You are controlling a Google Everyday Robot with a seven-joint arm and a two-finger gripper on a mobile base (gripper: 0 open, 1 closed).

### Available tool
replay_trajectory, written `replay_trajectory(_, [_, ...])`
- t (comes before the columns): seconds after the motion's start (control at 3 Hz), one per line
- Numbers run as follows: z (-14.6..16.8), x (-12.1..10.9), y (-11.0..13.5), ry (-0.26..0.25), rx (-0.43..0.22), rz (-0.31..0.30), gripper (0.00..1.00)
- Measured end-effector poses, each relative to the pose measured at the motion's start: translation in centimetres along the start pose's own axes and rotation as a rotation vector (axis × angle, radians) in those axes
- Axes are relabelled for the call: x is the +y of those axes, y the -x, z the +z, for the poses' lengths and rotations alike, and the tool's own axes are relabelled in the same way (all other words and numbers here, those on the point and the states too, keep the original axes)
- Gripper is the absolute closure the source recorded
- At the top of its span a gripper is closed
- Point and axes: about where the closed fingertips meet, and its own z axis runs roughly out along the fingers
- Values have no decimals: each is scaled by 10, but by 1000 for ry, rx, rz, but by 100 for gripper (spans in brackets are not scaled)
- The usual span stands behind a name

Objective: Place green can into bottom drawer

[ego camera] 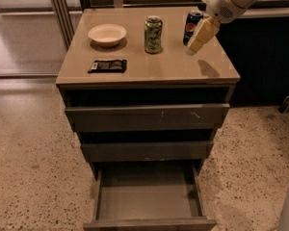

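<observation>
The green can (153, 34) stands upright on the cabinet top (149, 66), near the back middle. My gripper (198, 36) hangs above the top's right side, to the right of the green can and apart from it, just in front of a blue Pepsi can (192, 25). It holds nothing. The bottom drawer (148, 196) is pulled out wide and its flat floor is bare. The two shallower drawers above it are slightly open.
A pale bowl (107, 34) sits at the back left of the top. A dark flat packet (107, 65) lies near the front left. Speckled floor surrounds the cabinet. A dark counter stands behind at the right.
</observation>
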Motion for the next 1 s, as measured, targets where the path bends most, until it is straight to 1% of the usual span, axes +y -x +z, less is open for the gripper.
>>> replay_trajectory(0.33, [37, -11, 10, -57, -106, 41, 0])
replay_trajectory(0.67, [69, -27, 25, -118, -206, 68, 0])
replay_trajectory(1.0, [95, -40, 37, -159, -272, 84, 0])
